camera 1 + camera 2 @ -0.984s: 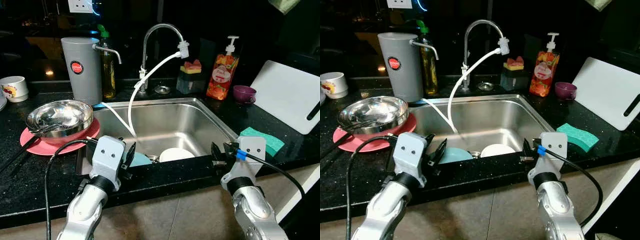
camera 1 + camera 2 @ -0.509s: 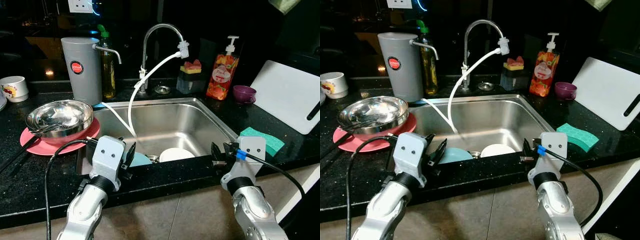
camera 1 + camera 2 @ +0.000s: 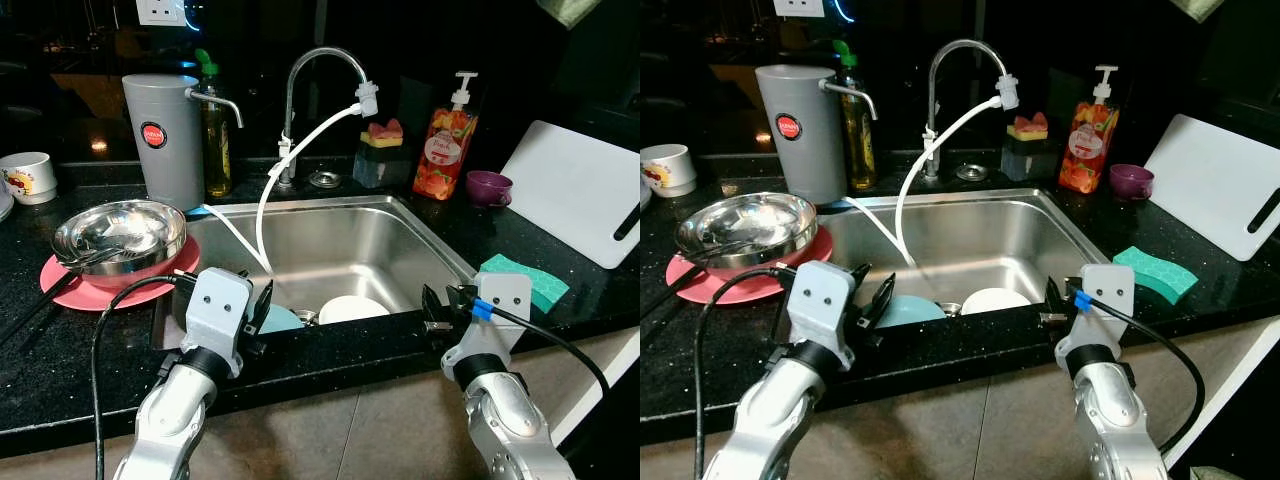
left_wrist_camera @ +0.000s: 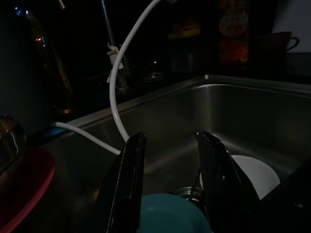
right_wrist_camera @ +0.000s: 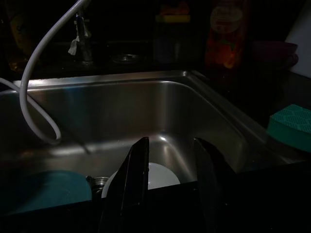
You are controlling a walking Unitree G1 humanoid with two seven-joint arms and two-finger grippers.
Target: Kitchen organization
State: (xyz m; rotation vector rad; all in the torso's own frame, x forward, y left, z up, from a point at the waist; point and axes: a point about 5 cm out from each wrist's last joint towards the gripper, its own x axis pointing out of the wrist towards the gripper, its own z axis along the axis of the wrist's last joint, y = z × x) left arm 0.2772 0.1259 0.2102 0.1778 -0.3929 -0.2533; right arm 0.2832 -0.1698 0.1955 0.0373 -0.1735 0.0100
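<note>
Two parted claws, left claw (image 4: 167,160) and right claw (image 5: 169,167), over sink (image 3: 345,235) edge.

teal plate (image 3: 280,320), white plate (image 3: 352,308), pink plate (image 3: 75,288), green sponge (image 3: 535,280).

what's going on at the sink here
The robot stands at a kitchen sink, both arms raised over its front edge. The left gripper is open above a teal dish; the right gripper is open near a white dish. Neither holds anything. A steel bowl sits on a pink plate nearby.
</note>
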